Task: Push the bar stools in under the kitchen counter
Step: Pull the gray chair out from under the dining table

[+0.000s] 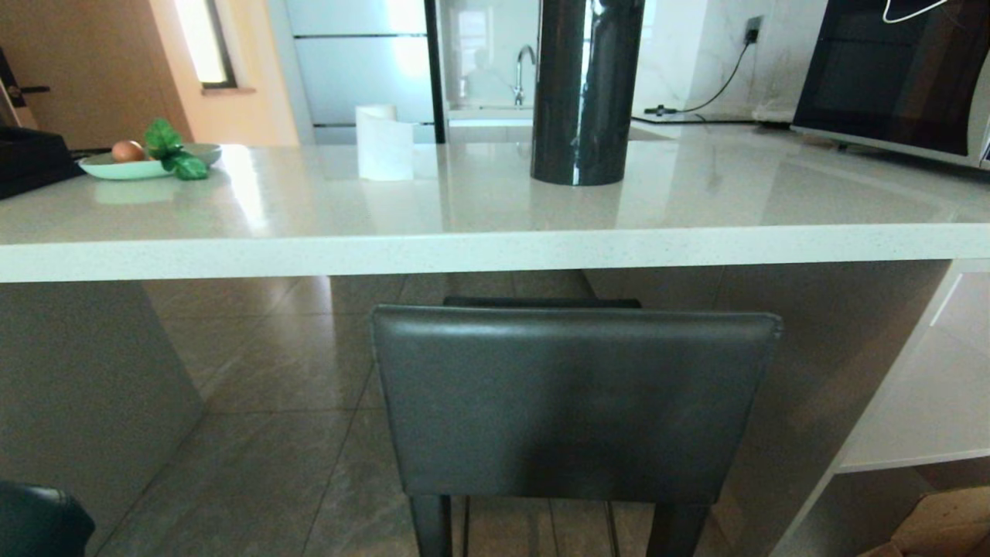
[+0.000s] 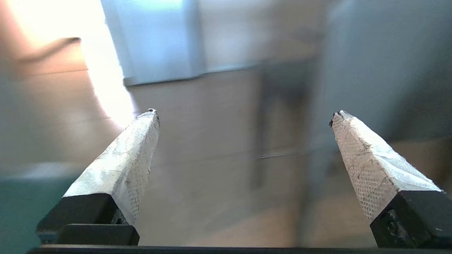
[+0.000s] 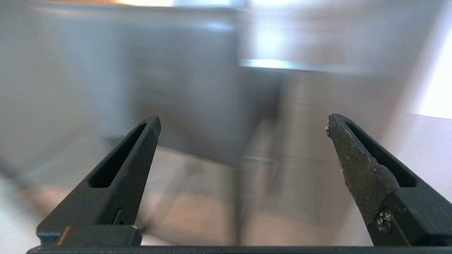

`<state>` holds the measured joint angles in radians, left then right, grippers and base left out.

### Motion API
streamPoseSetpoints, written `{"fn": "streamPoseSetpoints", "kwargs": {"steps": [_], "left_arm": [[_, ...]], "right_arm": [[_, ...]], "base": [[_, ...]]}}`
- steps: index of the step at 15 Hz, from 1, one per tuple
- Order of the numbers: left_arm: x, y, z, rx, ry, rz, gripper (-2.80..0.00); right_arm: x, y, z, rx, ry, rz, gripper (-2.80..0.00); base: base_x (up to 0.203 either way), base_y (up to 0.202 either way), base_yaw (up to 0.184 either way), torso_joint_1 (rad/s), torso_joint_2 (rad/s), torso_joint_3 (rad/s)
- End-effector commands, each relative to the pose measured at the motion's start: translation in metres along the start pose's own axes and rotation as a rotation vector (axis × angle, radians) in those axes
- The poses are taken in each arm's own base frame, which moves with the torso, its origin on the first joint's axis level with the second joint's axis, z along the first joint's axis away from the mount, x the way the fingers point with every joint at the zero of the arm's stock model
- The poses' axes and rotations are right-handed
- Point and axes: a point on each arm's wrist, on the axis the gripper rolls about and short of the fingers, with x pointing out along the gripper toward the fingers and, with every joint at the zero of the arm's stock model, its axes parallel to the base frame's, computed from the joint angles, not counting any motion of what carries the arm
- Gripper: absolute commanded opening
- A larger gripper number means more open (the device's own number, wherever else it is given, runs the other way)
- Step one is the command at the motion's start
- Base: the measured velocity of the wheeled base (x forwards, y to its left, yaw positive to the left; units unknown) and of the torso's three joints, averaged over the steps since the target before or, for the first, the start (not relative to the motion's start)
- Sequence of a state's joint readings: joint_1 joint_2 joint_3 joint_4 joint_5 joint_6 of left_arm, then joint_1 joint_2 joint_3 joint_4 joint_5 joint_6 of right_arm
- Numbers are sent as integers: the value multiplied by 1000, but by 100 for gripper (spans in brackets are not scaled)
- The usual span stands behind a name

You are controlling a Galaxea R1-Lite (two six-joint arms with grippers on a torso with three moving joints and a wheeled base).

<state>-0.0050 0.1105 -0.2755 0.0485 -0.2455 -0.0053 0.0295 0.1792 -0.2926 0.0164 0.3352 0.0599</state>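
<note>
A dark grey bar stool [image 1: 576, 402] with a rectangular back stands straight ahead of me, its back just below and in front of the kitchen counter's [image 1: 495, 249] thick white speckled edge. A dark teal rounded shape [image 1: 39, 522] shows at the bottom left corner, likely the other bar stool. Neither arm appears in the head view. My left gripper [image 2: 243, 113] is open with nothing between its white-wrapped fingers; a teal surface [image 2: 21, 204] lies by one finger. My right gripper [image 3: 243, 120] is open too, empty, with blurred floor and stool legs beyond.
On the counter stand a black glossy column [image 1: 585, 93], a white paper roll [image 1: 384, 143], a plate [image 1: 116, 165] with an egg and greens, and a dark oven [image 1: 897, 73] at the right. White shelves [image 1: 920, 410] flank the stool's right; a dark grey slab leg [image 1: 85, 394] stands left.
</note>
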Motion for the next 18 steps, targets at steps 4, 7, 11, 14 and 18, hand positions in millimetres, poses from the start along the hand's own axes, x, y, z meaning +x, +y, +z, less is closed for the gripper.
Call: {"fn": "streamPoseSetpoints", "kwargs": {"steps": [4, 7, 11, 14, 18], "left_arm": [[54, 2, 23, -260, 262, -554, 0], [95, 3, 22, -348, 343, -658, 0], [162, 5, 0, -388, 398, -718, 0], [192, 13, -18, -384, 359, -750, 0], [190, 35, -22, -410, 338, -816, 0]], "right_arm": [[21, -5, 8, 166, 161, 322, 0], [42, -7, 9, 211, 253, 385, 0], [79, -9, 9, 227, 276, 403, 0], [93, -10, 10, 224, 305, 398, 0], [119, -25, 36, 210, 259, 279, 0]], "base": [[0, 0, 0, 0, 0, 0], [0, 0, 0, 0, 0, 0], [0, 0, 0, 0, 0, 0], [0, 0, 0, 0, 0, 0], [0, 0, 0, 0, 0, 0]]}}
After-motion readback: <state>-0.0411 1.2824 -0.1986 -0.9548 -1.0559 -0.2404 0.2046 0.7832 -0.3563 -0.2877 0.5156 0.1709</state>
